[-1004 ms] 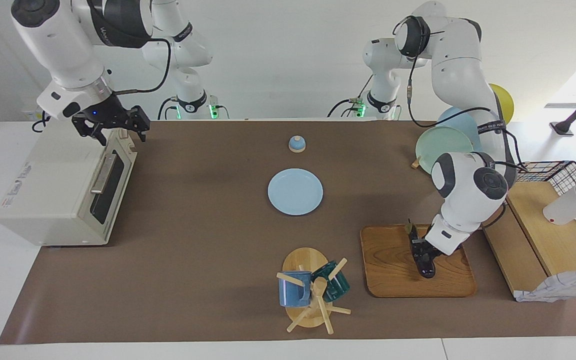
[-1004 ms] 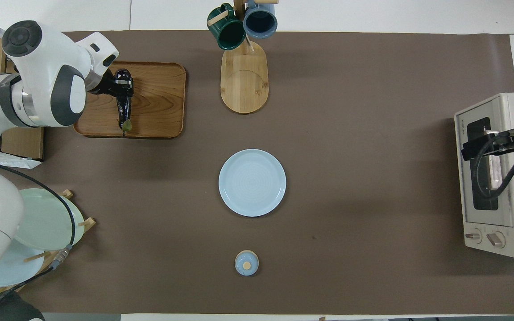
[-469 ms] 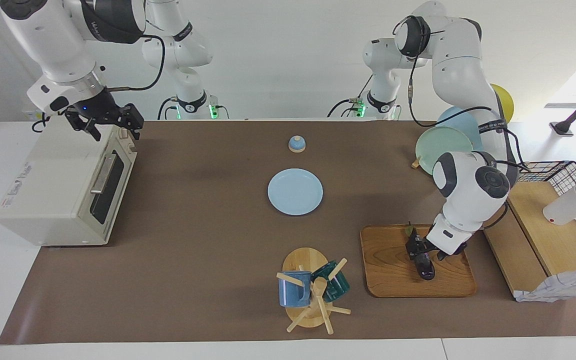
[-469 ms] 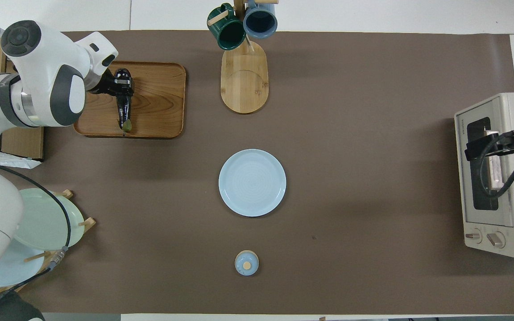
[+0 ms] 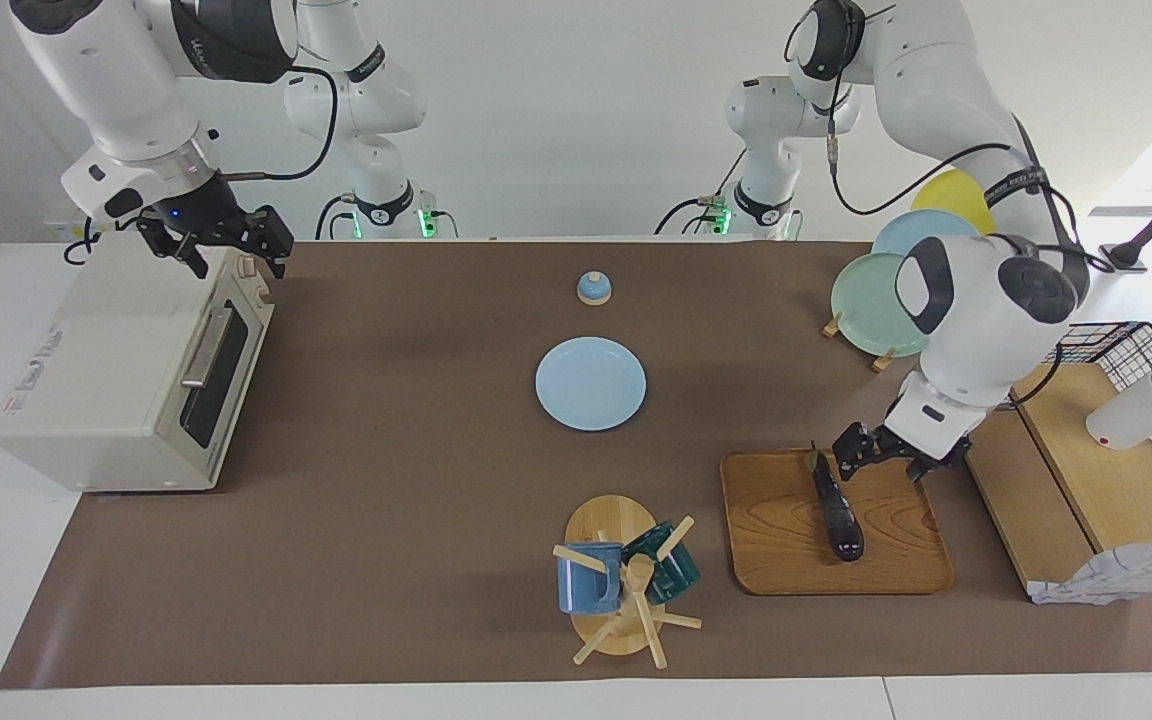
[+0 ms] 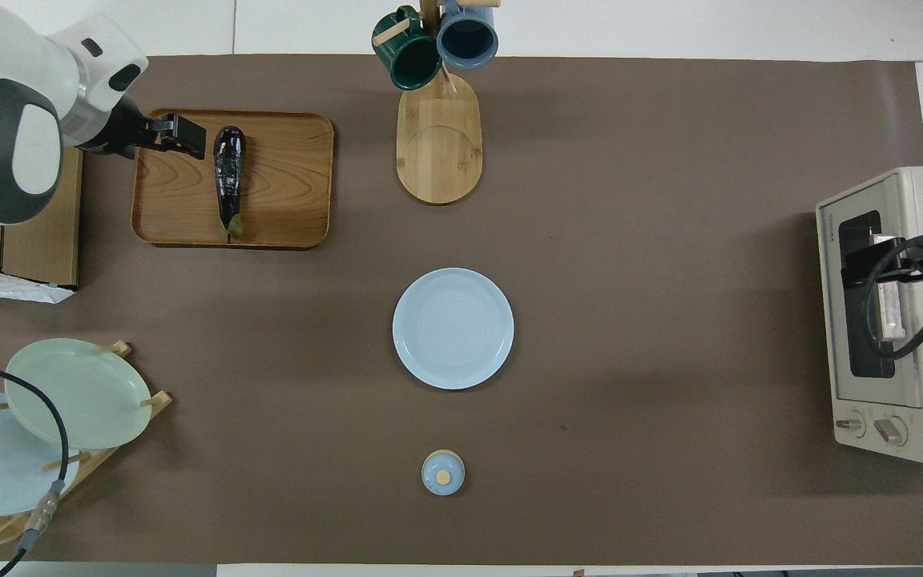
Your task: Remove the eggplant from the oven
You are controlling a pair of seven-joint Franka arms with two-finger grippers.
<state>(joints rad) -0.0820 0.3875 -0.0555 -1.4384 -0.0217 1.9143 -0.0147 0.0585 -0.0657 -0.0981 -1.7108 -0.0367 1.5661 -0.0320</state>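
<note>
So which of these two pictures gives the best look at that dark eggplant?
The overhead view: the eggplant lies full length on the wooden tray, green stem tip visible, nothing covering it. The facing view shows it smaller, with the left gripper well above the tray.

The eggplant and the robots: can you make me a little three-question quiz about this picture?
1. True or false: the eggplant lies on the wooden tray.
2. The oven door is: A open, B shut?
3. Which gripper is over the oven?

Key: 1 true. 2 B, shut. 3 The right gripper; the left gripper is over the tray, holding nothing.
</note>
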